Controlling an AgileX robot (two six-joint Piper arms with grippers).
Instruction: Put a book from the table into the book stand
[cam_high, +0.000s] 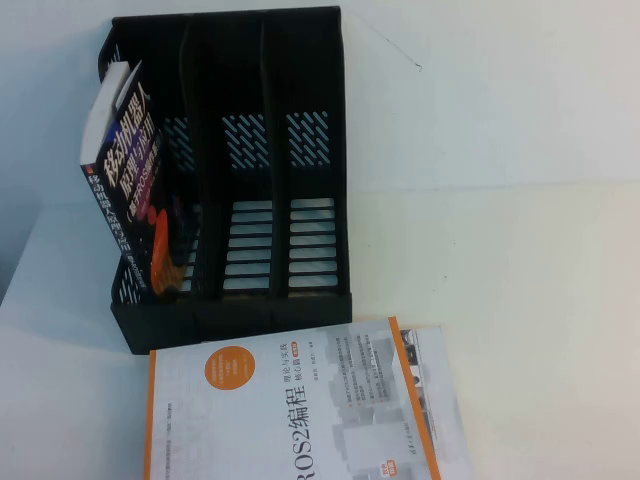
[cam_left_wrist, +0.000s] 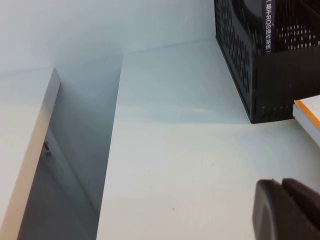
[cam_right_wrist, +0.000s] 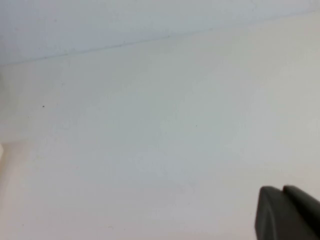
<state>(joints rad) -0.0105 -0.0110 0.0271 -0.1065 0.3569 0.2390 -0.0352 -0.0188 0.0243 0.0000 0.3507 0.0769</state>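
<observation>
The black three-slot book stand (cam_high: 235, 180) stands at the back left of the white table. A dark book (cam_high: 125, 170) with white and red lettering leans in its left slot. A white book with orange edges (cam_high: 300, 410) lies flat in front of the stand. In the left wrist view my left gripper (cam_left_wrist: 281, 182) is shut and empty over bare table, near the stand's corner (cam_left_wrist: 250, 70), the dark book's spine (cam_left_wrist: 267, 25) and the white book's corner (cam_left_wrist: 310, 115). My right gripper (cam_right_wrist: 282, 189) is shut and empty over bare table. Neither gripper shows in the high view.
The stand's middle slot (cam_high: 245, 210) and right slot (cam_high: 310, 210) hold nothing. The table's left edge (cam_left_wrist: 112, 150) drops into a gap beside a pale surface (cam_left_wrist: 20, 150). A white wall rises behind the table.
</observation>
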